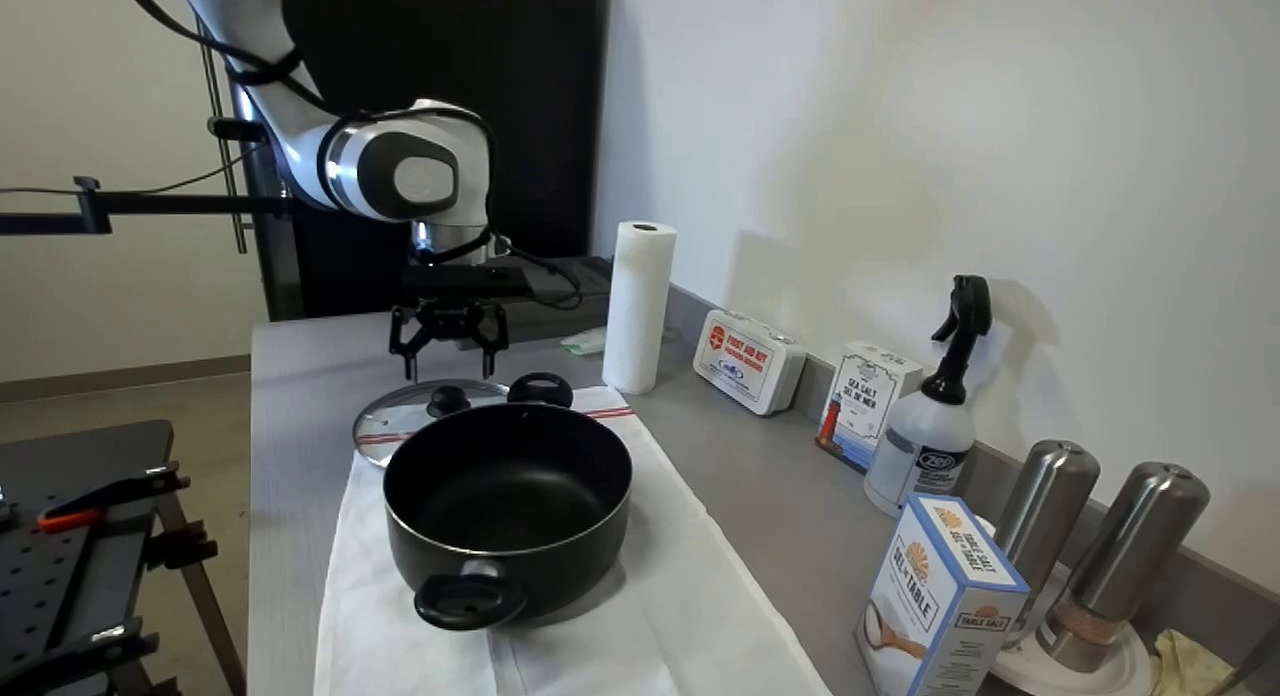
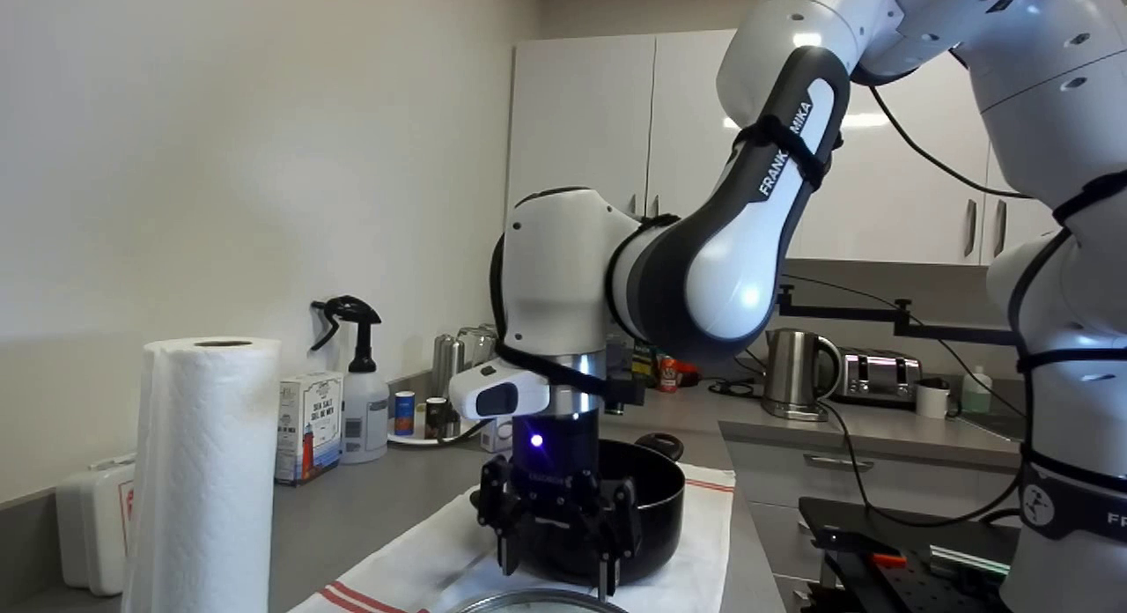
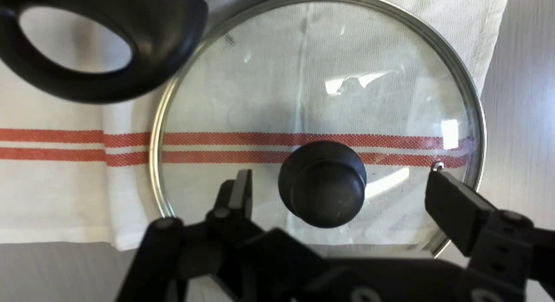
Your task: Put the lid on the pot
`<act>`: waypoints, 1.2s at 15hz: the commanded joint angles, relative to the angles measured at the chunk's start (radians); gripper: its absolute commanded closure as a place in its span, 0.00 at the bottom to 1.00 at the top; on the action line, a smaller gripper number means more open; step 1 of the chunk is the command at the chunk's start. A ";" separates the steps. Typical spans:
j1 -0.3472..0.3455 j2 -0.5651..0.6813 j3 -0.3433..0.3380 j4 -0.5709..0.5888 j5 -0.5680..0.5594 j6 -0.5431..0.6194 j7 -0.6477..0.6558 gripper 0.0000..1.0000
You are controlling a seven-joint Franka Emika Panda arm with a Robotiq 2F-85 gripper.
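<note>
The lid [image 1: 385,423] is clear glass with a metal rim and black knob [image 3: 327,189]. It lies flat on the towel beside the pot, partly hidden behind it. The lid fills much of the wrist view [image 3: 260,98]; only its rim shows at the bottom of an exterior view [image 2: 539,597]. The black pot [image 1: 555,566] stands upright and uncovered; its wall also shows behind the gripper [image 2: 660,516], and one handle in the wrist view [image 3: 167,37]. My gripper [image 1: 449,368] is open and empty above the lid. In the wrist view its fingers [image 3: 340,180] stand either side of the knob, apart from it.
A white red-striped towel [image 1: 680,576] lies under pot and lid. A paper towel roll [image 1: 640,306] stands near the gripper. Along the wall are a first aid kit [image 1: 745,361], sea salt box [image 1: 865,401], spray bottle [image 1: 920,446], table salt box [image 1: 940,596] and steel mills [image 1: 1125,556].
</note>
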 commanded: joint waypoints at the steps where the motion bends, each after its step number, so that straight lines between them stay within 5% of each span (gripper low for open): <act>1: -0.009 0.042 0.023 0.006 0.006 0.050 -0.040 0.00; 12: -0.034 0.093 0.051 0.006 0.017 0.112 -0.093 0.00; 13: -0.039 0.092 0.054 0.005 0.018 0.113 -0.100 0.25; 18: -0.055 0.092 0.065 0.007 0.027 0.109 -0.129 0.55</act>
